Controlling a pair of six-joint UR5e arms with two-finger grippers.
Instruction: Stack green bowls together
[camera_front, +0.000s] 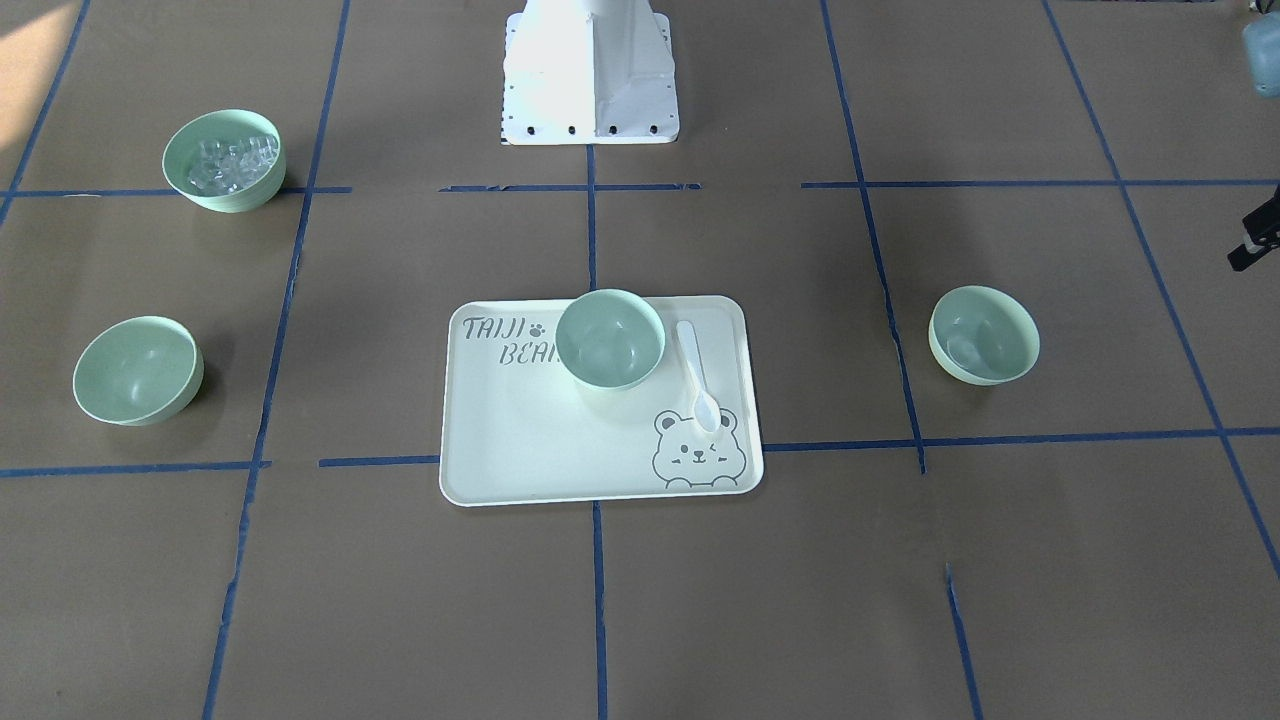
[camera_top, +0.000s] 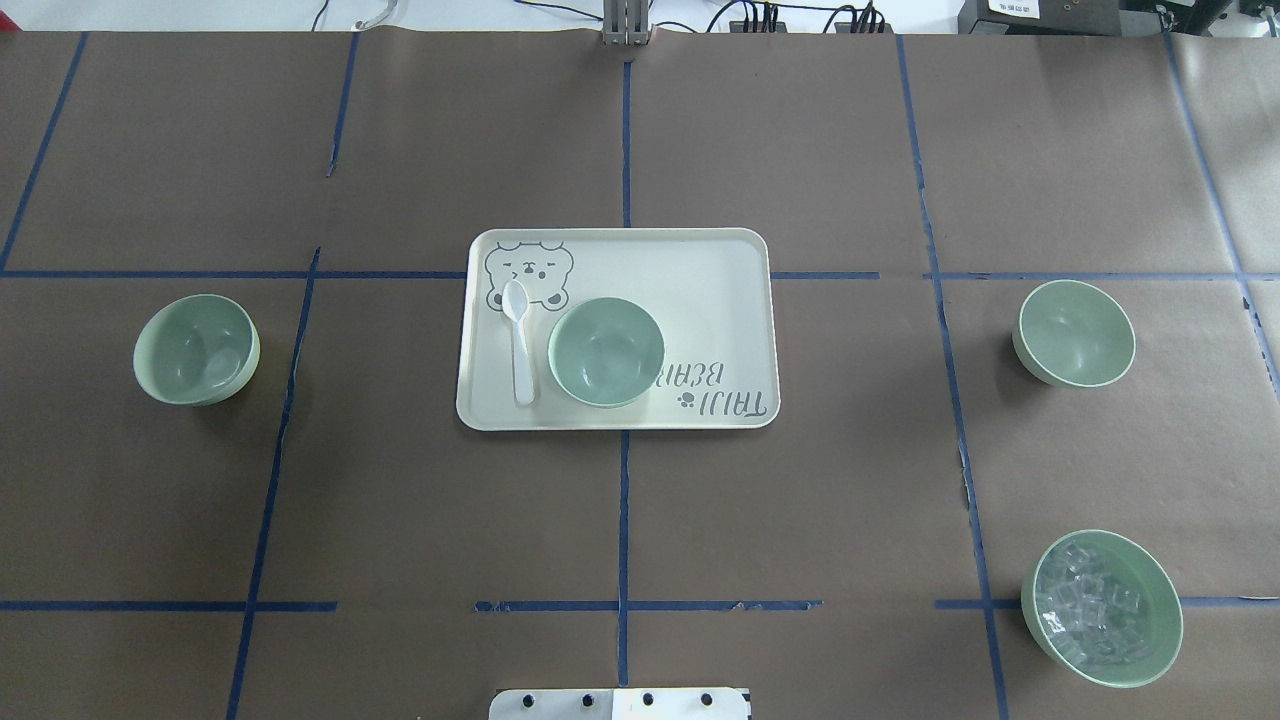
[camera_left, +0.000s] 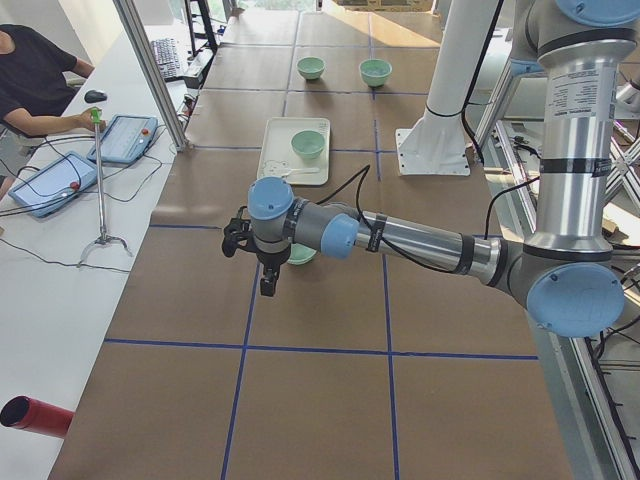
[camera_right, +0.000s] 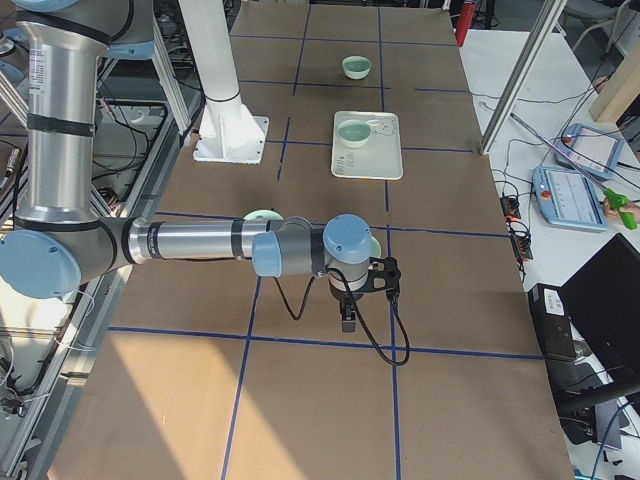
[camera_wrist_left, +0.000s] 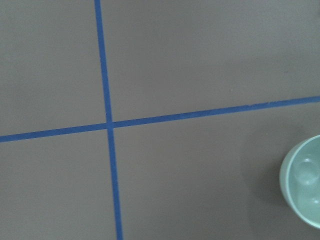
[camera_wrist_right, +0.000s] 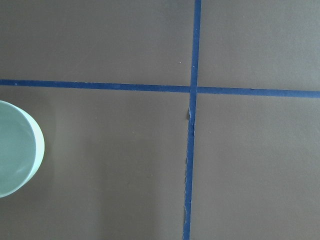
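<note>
Left bowl (camera_top: 197, 349), middle bowl (camera_top: 606, 352), right bowl (camera_top: 1076, 333): pale green, upright, unstacked, apart.

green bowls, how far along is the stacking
Done: nothing; no bowl is nested yet. The middle bowl sits on the tray, the left bowl and right bowl stand apart on the table. In hand: no bowl; the left gripper and right gripper hang above the table. Left: all the stacking.

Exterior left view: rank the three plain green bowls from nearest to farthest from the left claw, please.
1. Left-side bowl: close beside the left claw at the near end, partly hidden.
2. Tray bowl: mid-table, sitting on the tray.
3. Far bowl: at the table's far end, on the robot's right side.
</note>
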